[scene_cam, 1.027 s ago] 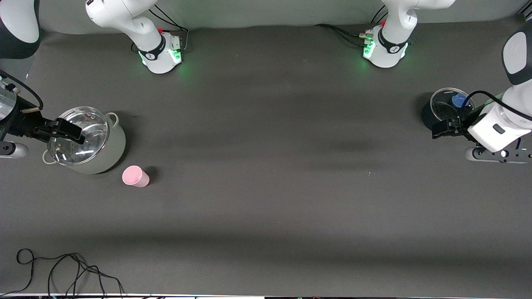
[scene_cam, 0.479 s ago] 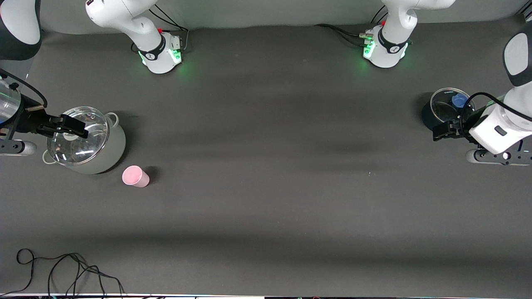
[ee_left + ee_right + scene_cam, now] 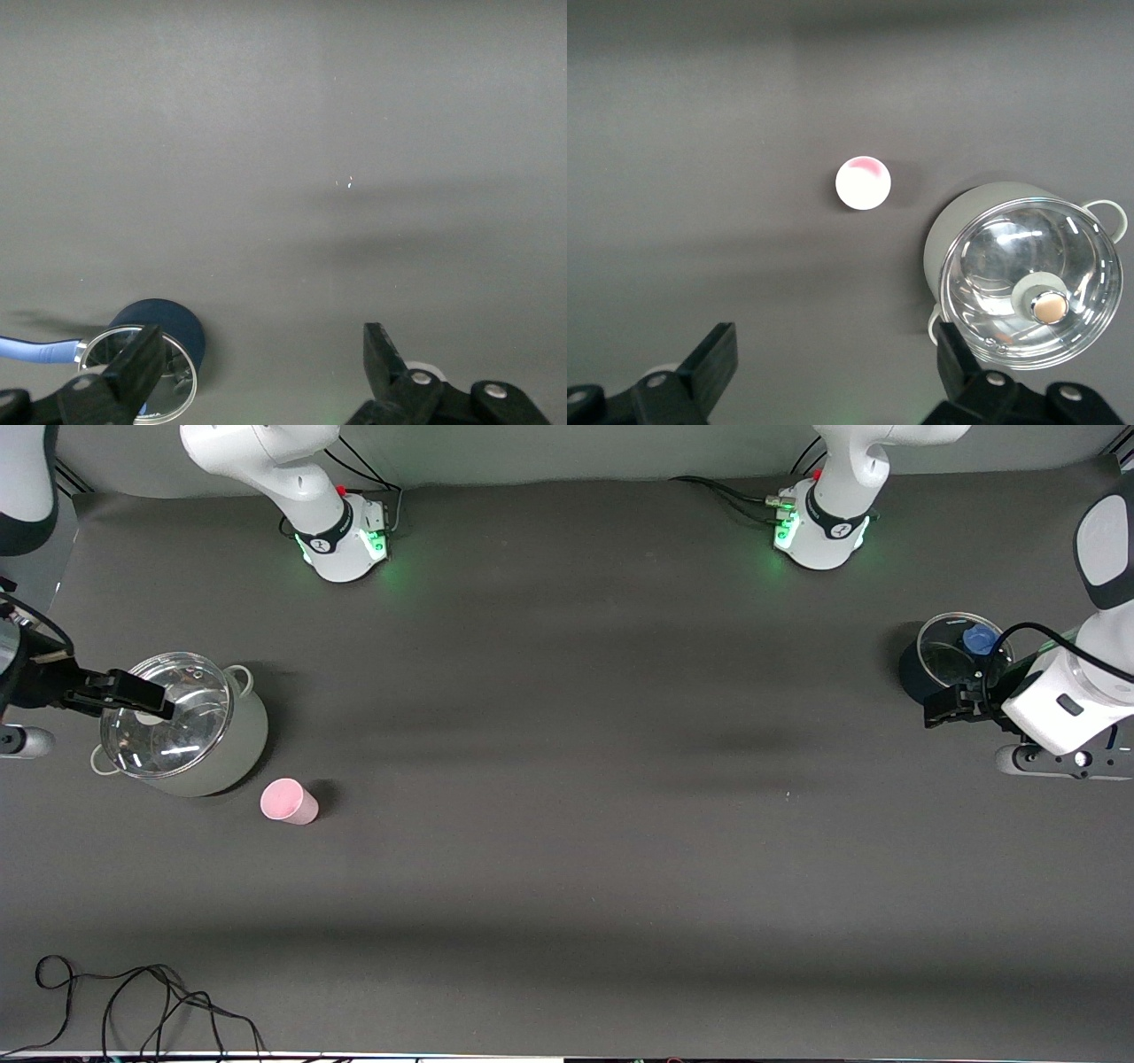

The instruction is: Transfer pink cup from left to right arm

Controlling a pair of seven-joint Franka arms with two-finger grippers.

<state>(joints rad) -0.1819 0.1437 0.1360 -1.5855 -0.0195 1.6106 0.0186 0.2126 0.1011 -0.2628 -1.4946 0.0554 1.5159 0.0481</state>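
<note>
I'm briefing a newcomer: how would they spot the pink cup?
Find the grey pot with a glass lid at the right arm's end of the table. Beside it, nearer the front camera, stands the pink cup: small, handleless, far smaller than the pot.

The right gripper hangs over the grey pot, fingers spread wide. The left gripper hovers beside the dark pot, fingers also apart.
</note>
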